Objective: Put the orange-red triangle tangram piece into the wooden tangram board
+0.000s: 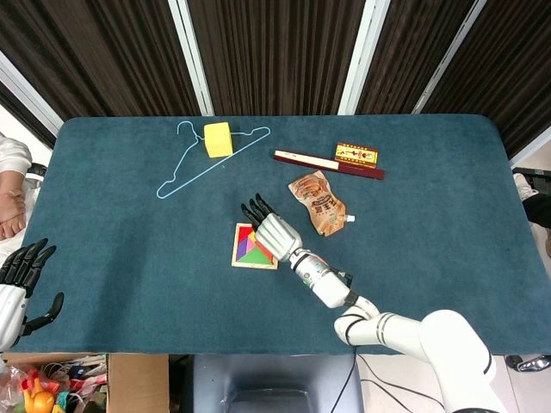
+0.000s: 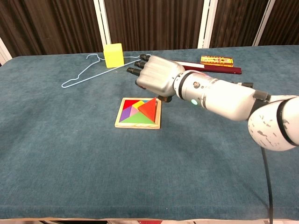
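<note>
Chest view shows the robot's right hand (image 2: 156, 78), silver-backed with black fingers, raised over the far right corner of the square wooden tangram board (image 2: 138, 113). The orange-red triangle tangram piece (image 2: 148, 108) stands tilted at the board's right side, its lower edge down in the tray among the other coloured pieces and its upper point rising to just below the underside of the hand. Whether the thumb or a finger actually touches that point cannot be told, since the palm hides the contact; so it is unclear whether the hand is grasping the piece or has let go.

From the head view, the same right hand (image 1: 274, 231) covers the board's (image 1: 245, 255) upper right part, fingers pointing toward the far left of the teal cloth-covered surface (image 1: 129, 249). The left hand (image 1: 21, 284) hangs off the near left edge of the surface, fingers spread and nothing in it.

Farther back lie a pale blue wire coat hanger (image 1: 203, 159) with a yellow block (image 1: 218, 138) resting within its outline, a long dark red flat box (image 1: 329, 164), a small yellow and red printed box (image 1: 356, 154) just behind it, and an orange-brown spouted pouch (image 1: 319, 202) beside the right hand.
</note>
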{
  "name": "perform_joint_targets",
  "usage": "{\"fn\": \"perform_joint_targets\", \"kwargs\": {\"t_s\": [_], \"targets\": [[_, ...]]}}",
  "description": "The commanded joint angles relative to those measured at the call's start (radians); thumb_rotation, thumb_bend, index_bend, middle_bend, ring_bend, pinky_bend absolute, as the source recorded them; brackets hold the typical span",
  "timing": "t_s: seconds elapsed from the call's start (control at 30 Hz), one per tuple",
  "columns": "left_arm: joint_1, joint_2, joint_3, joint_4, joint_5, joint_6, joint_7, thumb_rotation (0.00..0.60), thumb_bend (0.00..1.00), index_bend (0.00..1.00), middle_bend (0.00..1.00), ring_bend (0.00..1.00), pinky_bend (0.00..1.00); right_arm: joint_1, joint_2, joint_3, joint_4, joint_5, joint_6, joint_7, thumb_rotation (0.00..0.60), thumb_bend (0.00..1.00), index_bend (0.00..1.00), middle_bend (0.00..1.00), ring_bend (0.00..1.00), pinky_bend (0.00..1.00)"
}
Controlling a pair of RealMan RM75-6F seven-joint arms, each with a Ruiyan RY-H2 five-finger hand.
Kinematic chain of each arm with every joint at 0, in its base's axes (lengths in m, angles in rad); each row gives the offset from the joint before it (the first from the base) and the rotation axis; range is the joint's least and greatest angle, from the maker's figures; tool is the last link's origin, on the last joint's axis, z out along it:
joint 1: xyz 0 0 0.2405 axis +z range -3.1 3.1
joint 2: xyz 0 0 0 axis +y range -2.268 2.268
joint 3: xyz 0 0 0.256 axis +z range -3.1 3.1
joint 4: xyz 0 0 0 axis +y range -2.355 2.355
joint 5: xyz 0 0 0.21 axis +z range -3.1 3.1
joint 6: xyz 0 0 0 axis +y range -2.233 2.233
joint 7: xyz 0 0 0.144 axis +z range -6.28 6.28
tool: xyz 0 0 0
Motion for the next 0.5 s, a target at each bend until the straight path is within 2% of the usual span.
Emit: {"fn": "perform_joint_targets", "kwargs": {"t_s": [0.03, 0.33, 0.5], "targets": [[-0.001, -0.001, 0.000, 0.002, -0.002, -0.005, 0.000, 0.600, 0.47, 0.00, 0.00, 0.00, 0.09, 0.003, 0.002, 0.008, 0.005, 0.015, -0.008, -0.003, 0.600, 0.59, 0.47, 0.03, 0.00, 0.00], [-0.007, -0.002, -0.003, 0.003, -0.010, -0.015, 0.001, 0.600, 0.48, 0.00, 0.00, 0.00, 0.09, 0.021, -0.021, 0.009, 0.031, 0.042, -0.043, 0.003, 0.600, 0.73, 0.50, 0.03, 0.00, 0.00], [-0.009, -0.001, -0.005, 0.005, -0.010, -0.015, -0.003, 0.600, 0.48, 0.00, 0.00, 0.00, 0.09, 0.025, -0.027, 0.003, 0.036, 0.047, -0.053, 0.016, 0.600, 0.74, 0.50, 0.03, 0.00, 0.00]]}}
